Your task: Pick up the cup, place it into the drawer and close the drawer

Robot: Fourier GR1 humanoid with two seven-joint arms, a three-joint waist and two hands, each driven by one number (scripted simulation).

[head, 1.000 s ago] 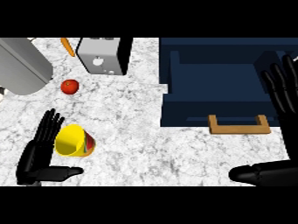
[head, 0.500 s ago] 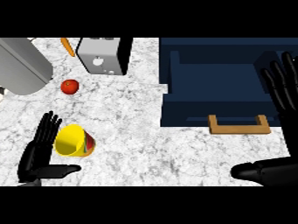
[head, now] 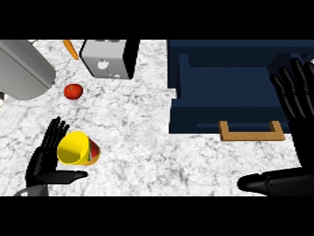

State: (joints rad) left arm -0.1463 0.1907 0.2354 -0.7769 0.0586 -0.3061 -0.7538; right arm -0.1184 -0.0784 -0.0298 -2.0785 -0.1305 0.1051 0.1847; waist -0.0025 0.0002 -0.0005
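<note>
A yellow cup (head: 76, 148) with a red base stands upright on the marble counter at the lower left. My left hand (head: 45, 159) stands open right beside it on its left, fingers straight and thumb out below the cup. The dark blue drawer (head: 241, 87) is pulled open at the upper right, its wooden handle (head: 252, 132) facing me. My right hand (head: 303, 99) is open with fingers up over the drawer's right side, thumb low and pointing left.
A silver toaster (head: 108, 58) stands at the back. A red apple (head: 73, 91) lies left of it, an orange carrot (head: 71, 49) behind. A grey rounded appliance (head: 13, 67) fills the upper left corner.
My left hand has shifted slightly closer to the cup. The right hand has barely moved.
</note>
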